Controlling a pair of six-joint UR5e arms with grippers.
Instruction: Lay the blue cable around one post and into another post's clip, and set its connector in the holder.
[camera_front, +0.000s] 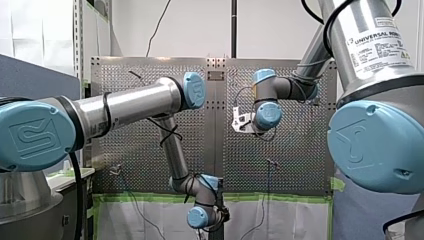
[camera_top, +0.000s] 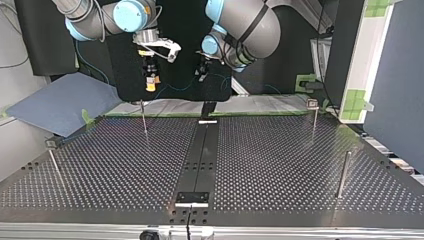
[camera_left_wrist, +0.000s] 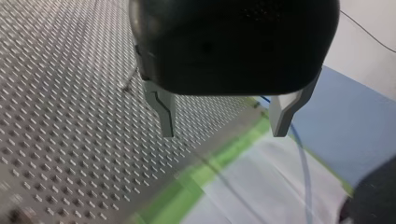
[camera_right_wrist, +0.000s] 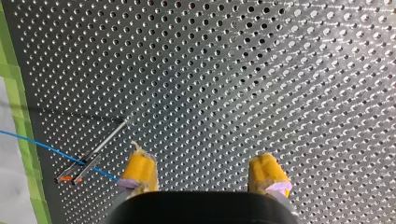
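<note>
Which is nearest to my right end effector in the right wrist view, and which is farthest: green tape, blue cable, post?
From my right end effector:
1. Blue cable, running right up beside it.
2. Post, just beyond the cable, on the same side.
3. Green tape, along the table edge, farthest out.

The tabletop (camera_top: 280, 160) is perforated sheet metal, dull grey in the top view and bright with glints in the right wrist view. The posts (camera_top: 343, 174) are thin bare metal rods. My left hand (camera_left_wrist: 223, 133) has a smooth matt black casing, plastic by its look, and 2 plain grey metal fingers (camera_left_wrist: 164, 114). My right hand (camera_right_wrist: 203, 168) carries yellow pads (camera_right_wrist: 140, 169), rubbery and scuffed at the tips. The blue cable (camera_right_wrist: 42, 145) has a smooth jacket. The green tape (camera_left_wrist: 210, 167) looks matt.
</note>
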